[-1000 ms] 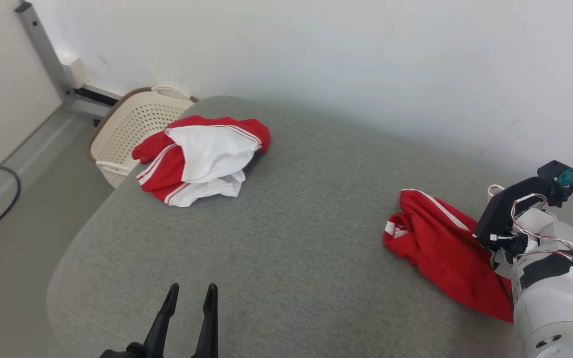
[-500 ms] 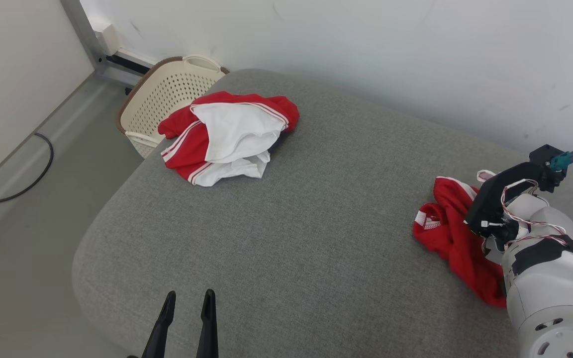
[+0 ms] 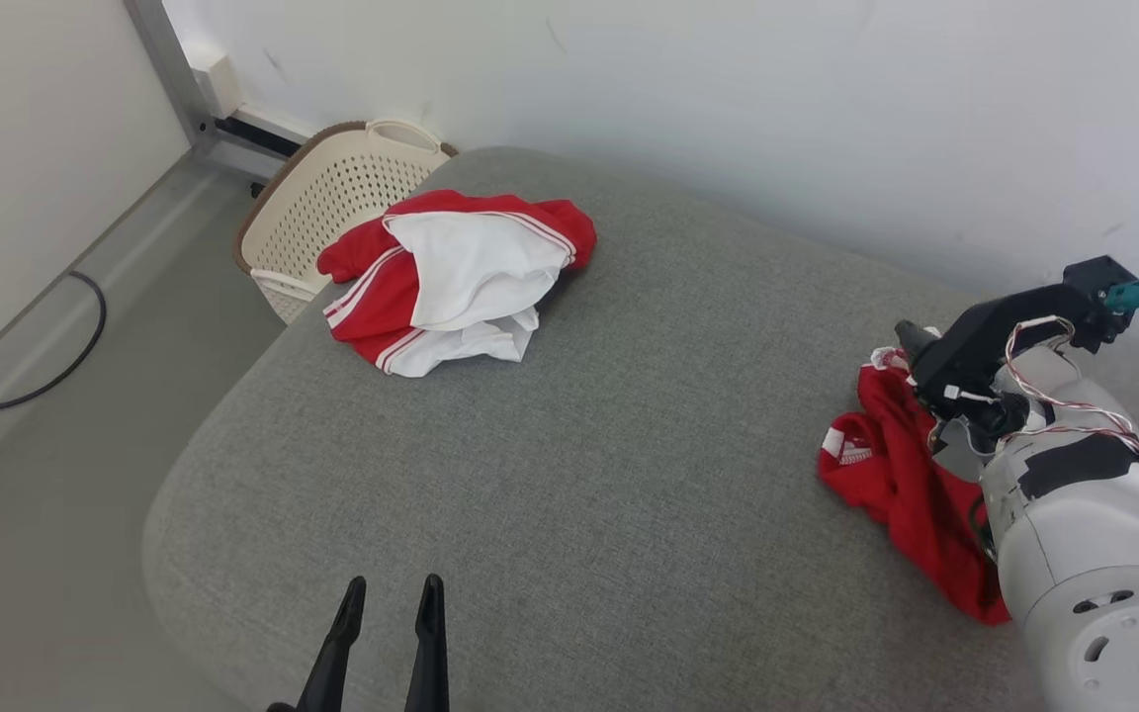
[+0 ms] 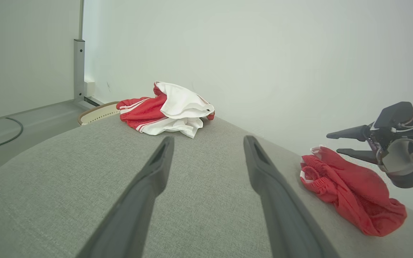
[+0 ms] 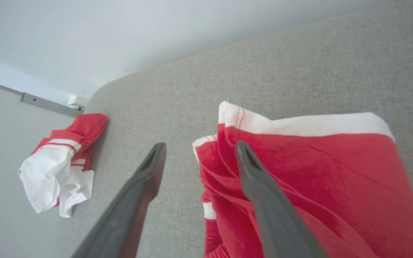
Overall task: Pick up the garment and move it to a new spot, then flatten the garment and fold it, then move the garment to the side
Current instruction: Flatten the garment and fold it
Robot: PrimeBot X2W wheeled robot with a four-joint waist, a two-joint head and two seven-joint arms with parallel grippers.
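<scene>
Pale grey forearm (image 3: 1084, 534), red-white wires (image 3: 1059, 401), dark fingers (image 4: 149, 186)

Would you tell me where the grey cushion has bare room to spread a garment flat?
The widest bare patch is the middle of the cushion, between the red-and-white garment, the red garment and the left gripper. It is crowded at the right, where the right gripper hovers over the red garment.
</scene>
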